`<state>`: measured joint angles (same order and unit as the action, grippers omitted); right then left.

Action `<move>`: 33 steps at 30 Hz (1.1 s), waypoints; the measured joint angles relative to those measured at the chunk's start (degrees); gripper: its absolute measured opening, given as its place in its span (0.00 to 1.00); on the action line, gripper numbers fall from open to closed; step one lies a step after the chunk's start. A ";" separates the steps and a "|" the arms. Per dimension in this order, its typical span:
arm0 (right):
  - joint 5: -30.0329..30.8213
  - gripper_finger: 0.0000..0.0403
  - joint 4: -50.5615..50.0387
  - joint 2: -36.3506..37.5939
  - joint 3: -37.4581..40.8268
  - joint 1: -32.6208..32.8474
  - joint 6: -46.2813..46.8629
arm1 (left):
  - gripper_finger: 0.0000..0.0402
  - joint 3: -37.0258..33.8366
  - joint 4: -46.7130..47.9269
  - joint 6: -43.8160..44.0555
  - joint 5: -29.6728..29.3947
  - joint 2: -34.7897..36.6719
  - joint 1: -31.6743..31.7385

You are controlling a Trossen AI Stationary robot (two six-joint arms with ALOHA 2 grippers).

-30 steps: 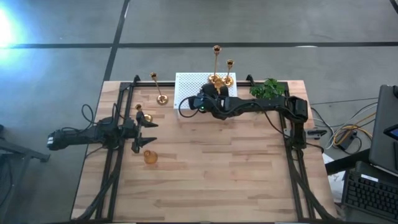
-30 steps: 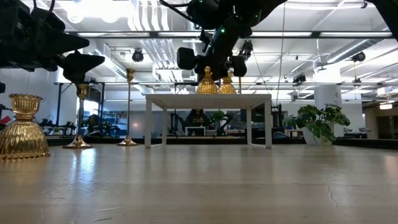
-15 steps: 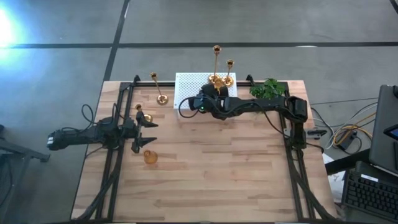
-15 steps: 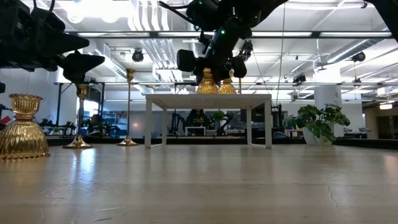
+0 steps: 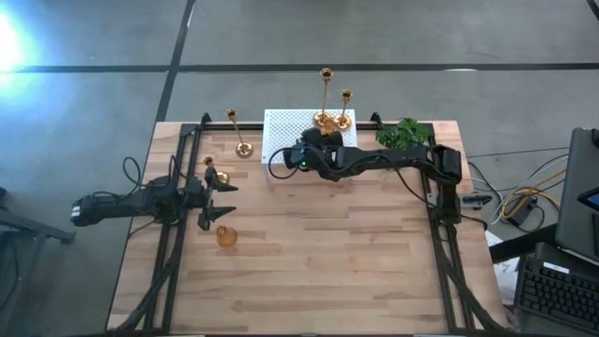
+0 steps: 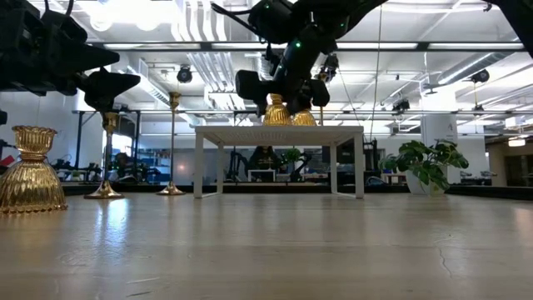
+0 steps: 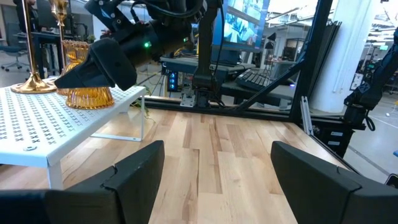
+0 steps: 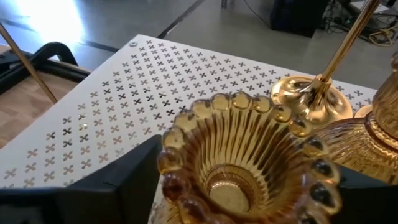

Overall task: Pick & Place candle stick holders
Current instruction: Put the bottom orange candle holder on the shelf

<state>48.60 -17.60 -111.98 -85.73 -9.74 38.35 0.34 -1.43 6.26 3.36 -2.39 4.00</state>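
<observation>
The right claw (image 5: 316, 148) is reaching over the white perforated stand (image 5: 281, 126) at the far side of the surface (image 5: 337, 271), and a squat ribbed gold holder (image 8: 245, 158) is sitting upright directly between its two dark fingers (image 8: 134, 168), mouth facing up toward the wrist. The fingers are standing wide on either side of it with a gap showing on the one side that can be seen clearly, so the claw is flanking the holder rather than gripping it; I judge this to be a release onto the stand. The holder's axis is running straight up, so the way clear looks to be upward or straight back along the arm. Sideways would be risky, since a tall holder's round base (image 8: 311, 99) and another squat holder (image 8: 373, 134) are standing just beside it.

The stand is carrying that squat holder, its squat neighbour, and two tall thin holders (image 5: 326, 94) toward the stand's far right corner.

The left claw (image 5: 213, 199) is hanging over the left part of the surface, fingers spread wide and holding nothing. It is much the nearer arm to the holders not yet on the stand: a short gold holder (image 5: 226, 236) just on its near side, a small one (image 5: 211, 172) just beyond it, and a tall stem (image 5: 239, 133) farther off beside the stand's left edge. The green sprig (image 5: 404, 134) is lying to the right of the stand
</observation>
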 joint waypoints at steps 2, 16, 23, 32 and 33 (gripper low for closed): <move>0.26 0.69 -0.01 0.00 0.00 0.00 -0.02 | 0.75 0.00 0.00 0.00 0.00 0.00 0.01; 1.18 0.66 0.01 0.13 -0.04 1.05 -0.35 | 0.75 0.00 0.00 0.00 0.00 0.00 0.01; 5.70 0.62 -0.16 0.17 -0.04 3.14 -1.55 | 0.75 0.00 0.00 0.00 0.00 0.00 0.01; 11.63 0.62 -0.95 0.35 -0.04 6.07 -1.96 | 0.75 0.00 0.00 -0.01 0.00 0.00 -0.01; 12.55 0.62 -1.51 0.50 -0.04 6.24 -2.00 | 0.75 0.00 0.00 0.00 0.00 0.00 0.00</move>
<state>61.15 -19.11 -111.48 -85.78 -3.50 36.35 0.34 -1.43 6.26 3.36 -2.39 4.00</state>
